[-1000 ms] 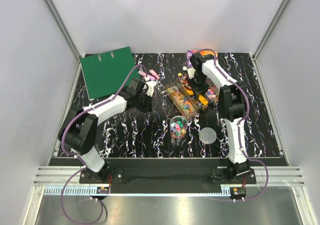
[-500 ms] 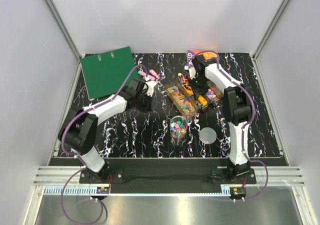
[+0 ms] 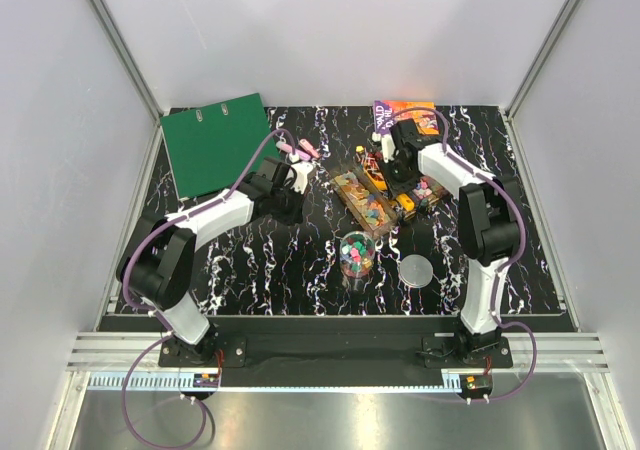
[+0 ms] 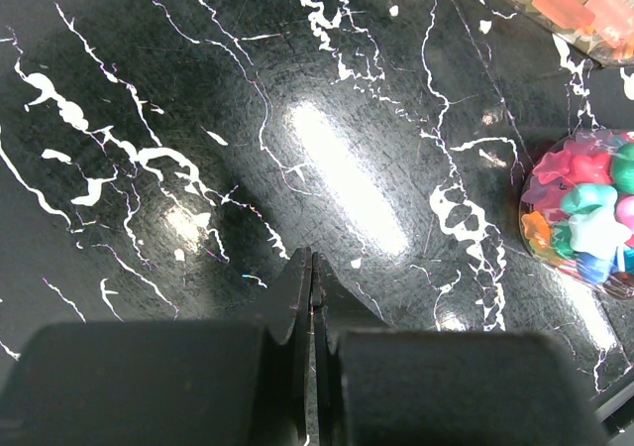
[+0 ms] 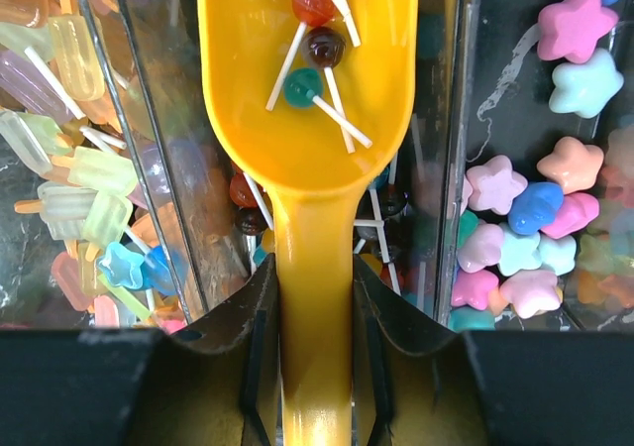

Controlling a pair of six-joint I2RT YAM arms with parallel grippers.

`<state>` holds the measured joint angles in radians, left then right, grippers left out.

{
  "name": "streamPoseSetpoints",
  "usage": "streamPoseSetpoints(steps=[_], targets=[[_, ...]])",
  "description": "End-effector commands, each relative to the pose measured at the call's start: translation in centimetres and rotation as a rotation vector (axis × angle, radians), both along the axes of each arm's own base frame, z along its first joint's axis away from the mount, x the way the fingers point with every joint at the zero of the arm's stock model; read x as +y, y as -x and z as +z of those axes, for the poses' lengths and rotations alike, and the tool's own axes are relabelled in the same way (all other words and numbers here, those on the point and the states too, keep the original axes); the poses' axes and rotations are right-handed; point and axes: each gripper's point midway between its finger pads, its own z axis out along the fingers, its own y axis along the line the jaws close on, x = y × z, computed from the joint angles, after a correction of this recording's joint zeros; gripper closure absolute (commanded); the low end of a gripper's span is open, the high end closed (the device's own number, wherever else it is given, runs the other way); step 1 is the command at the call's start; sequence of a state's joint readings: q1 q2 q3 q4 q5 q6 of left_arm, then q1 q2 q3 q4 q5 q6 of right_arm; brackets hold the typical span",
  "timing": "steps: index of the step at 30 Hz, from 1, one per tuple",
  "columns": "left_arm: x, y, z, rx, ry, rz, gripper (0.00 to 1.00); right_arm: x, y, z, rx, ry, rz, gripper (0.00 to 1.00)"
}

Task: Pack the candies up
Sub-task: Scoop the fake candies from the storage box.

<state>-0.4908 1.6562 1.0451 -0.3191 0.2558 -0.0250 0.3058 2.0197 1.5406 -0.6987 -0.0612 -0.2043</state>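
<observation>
The table (image 3: 300, 270) is black, veined with white like marble. The right end effector (image 5: 315, 278) is black and the scoop (image 5: 307, 119) in it is plain yellow. Ahead of it, in the scoop's bowl, lie red, dark brown and teal lollipops (image 5: 302, 87) on white sticks. To its right are star sweets (image 5: 540, 208) in pink, blue, mint and orange. To its left are translucent ice-lolly sweets (image 5: 84, 168) in yellow, green, lilac and orange. The left end effector (image 4: 312, 268) is black.

We see a tabletop (image 4: 337, 159) with a glossy black, marble-patterned finish that mirrors the lamps. The yellow scoop (image 5: 307, 119) looks like smooth, shiny plastic. The bin walls (image 5: 158, 159) are clear hard plastic. The candies (image 5: 495, 183) look smooth and waxy, some translucent.
</observation>
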Motion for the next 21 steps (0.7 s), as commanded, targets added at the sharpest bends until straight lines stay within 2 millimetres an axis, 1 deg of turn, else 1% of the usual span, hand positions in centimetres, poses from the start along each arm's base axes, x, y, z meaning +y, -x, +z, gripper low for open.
streamPoseSetpoints(steps=[1,4,5,10,12,13,15,16,17,18,20,21], targets=[[-0.1,-1.2,0.9,-0.047,-0.003,0.001,1.00,0.5,-2.6,-3.1,-0.122,-0.006,-0.038,1.00],[0.0,-1.3,0.8,-0.047,-0.010,0.005,1.00,0.2,-2.2,-2.3,-0.152,-0.013,-0.041,1.00],[0.0,-1.3,0.8,-0.048,-0.009,0.005,1.00,0.3,-2.6,-2.0,-0.182,-0.019,-0.040,1.00],[0.3,-1.4,0.7,-0.064,-0.033,-0.016,1.00,0.1,-2.4,-0.4,-0.255,-0.040,-0.039,1.00],[0.3,-1.5,0.7,-0.071,-0.040,-0.025,1.00,0.1,-2.3,-0.2,-0.272,-0.047,-0.040,1.00],[0.4,-1.4,0.6,-0.066,-0.045,-0.028,1.00,-0.4,-2.1,-0.1,-0.281,-0.030,-0.055,1.00],[0.5,-1.4,0.5,-0.068,-0.055,-0.038,1.00,-0.4,-2.1,0.3,-0.309,-0.034,-0.058,1.00],[0.6,-1.4,0.4,-0.066,-0.059,-0.039,1.00,-0.6,-1.7,0.3,-0.313,-0.031,-0.059,1.00],[0.6,-1.5,0.5,-0.067,-0.061,-0.042,1.00,-0.5,-1.8,0.6,-0.332,-0.037,-0.059,1.00],[0.6,-1.4,0.6,-0.067,-0.062,-0.046,1.00,-0.7,-1.5,0.3,-0.331,-0.029,-0.060,1.00],[0.7,-1.4,0.8,-0.072,-0.068,-0.056,1.00,-0.5,-1.6,1.4,-0.378,-0.022,-0.046,1.00],[0.9,-1.1,0.8,-0.066,-0.077,-0.058,1.00,-0.5,-1.3,1.3,-0.381,-0.024,-0.044,1.00]])
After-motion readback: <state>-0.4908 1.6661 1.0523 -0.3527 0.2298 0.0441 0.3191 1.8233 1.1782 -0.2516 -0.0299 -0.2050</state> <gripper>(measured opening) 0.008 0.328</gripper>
